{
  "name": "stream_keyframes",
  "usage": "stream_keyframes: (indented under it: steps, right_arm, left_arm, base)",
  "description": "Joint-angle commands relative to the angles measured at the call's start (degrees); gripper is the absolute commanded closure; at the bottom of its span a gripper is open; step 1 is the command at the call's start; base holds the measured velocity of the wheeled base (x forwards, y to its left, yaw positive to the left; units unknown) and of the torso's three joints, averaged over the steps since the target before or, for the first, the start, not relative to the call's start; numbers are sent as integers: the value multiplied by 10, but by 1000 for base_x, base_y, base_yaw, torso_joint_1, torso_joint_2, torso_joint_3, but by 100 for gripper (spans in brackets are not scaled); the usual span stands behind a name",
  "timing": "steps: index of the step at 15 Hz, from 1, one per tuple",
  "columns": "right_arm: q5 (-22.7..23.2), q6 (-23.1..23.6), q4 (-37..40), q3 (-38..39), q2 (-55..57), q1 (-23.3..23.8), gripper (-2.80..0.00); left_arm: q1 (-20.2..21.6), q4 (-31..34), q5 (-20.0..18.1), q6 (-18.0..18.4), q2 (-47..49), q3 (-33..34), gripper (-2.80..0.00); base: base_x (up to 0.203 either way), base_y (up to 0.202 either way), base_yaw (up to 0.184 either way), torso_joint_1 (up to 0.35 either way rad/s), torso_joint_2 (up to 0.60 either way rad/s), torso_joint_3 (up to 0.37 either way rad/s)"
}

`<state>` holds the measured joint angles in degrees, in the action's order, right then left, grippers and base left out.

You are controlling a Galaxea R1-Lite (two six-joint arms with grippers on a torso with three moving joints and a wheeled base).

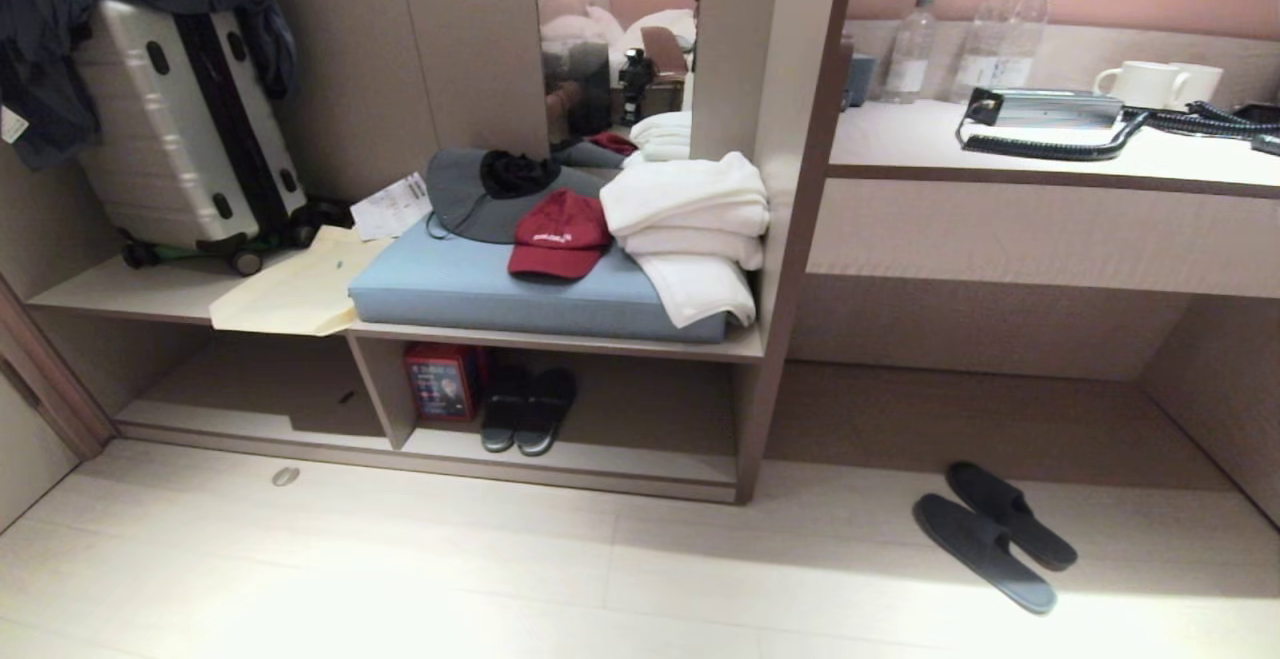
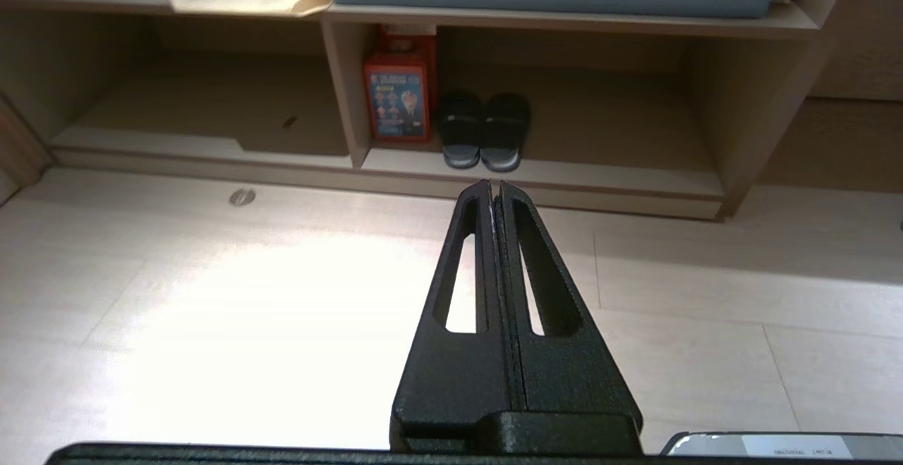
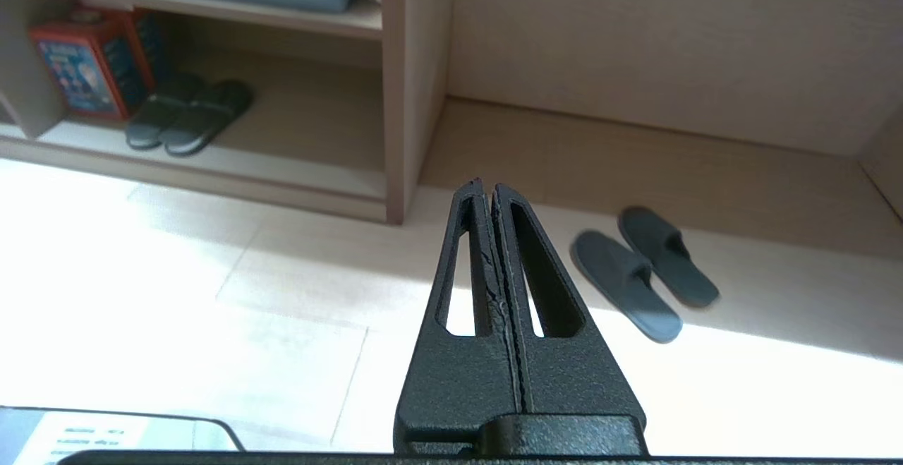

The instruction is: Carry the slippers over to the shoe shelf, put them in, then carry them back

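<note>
Slippers (image 1: 993, 534) – dark grey pair, lie on floor (image 1: 400, 569), right side, in front of recess under desk counter (image 1: 1050, 154). Side by side, angled, just about touching along inner edges; toes point away twd recess. Also seen in R wrist view (image 3: 642, 274), well apart from right gripper (image 3: 487, 186).

Right gripper: jaws pressed together, nothing in them. Hangs over bare floor, aimed twd upright panel at shelf's right end.
Left gripper (image 2: 492, 186): jaws likewise closed tight, empty. Over floor, aimed at shelf's front lip. Neither arm in head view.

Small round metal fitting (image 1: 285, 476) in floor near shelf's left front.

Shoe shelf (image 1: 560, 469) – pale beige, low lip, two compartments w/ vertical divider. Right compartment: red box (image 1: 440, 382) hard against divider, second pair of dark slides (image 1: 527, 409) just beside it, heels twd front edge. Left compartment: only a small dark speck on its base.

Top of unit: blue cushion (image 1: 470, 284) w/ red cap (image 1: 557, 234), grey sun hat (image 1: 480, 194), folded white towels (image 1: 690, 229) at right end, one hanging over cushion edge. Cream paper bag (image 1: 290, 294) overhangs front edge left of cushion. Silver suitcase (image 1: 185, 129) tilted at far left, dark clothes above.

Desk counter, far: handset cord phone (image 1: 1050, 124), water bottles (image 1: 985, 39), two white cups (image 1: 1160, 84).
</note>
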<state>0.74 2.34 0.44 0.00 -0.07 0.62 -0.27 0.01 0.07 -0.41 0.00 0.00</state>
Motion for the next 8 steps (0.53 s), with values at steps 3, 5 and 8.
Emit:
stream_keyframes:
  steps: [3, 5, 8]
  right_arm:
    - [0, 0, 0, 0, -2, 0, 0]
    - [0, 0, 0, 0, -2, 0, 0]
    - [0, 0, 0, 0, -2, 0, 0]
  left_arm:
    - [0, 0, -1, 0, 0, 1, 0]
    - [0, 1, 0, 0, 0, 1, 0]
    - [0, 0, 0, 0, 0, 1, 0]
  base:
    - [-191, 0, 2, 5, -1, 2]
    - [-196, 0, 2, 6, 4, 4]
    - [-195, 0, 2, 1, 5, 1]
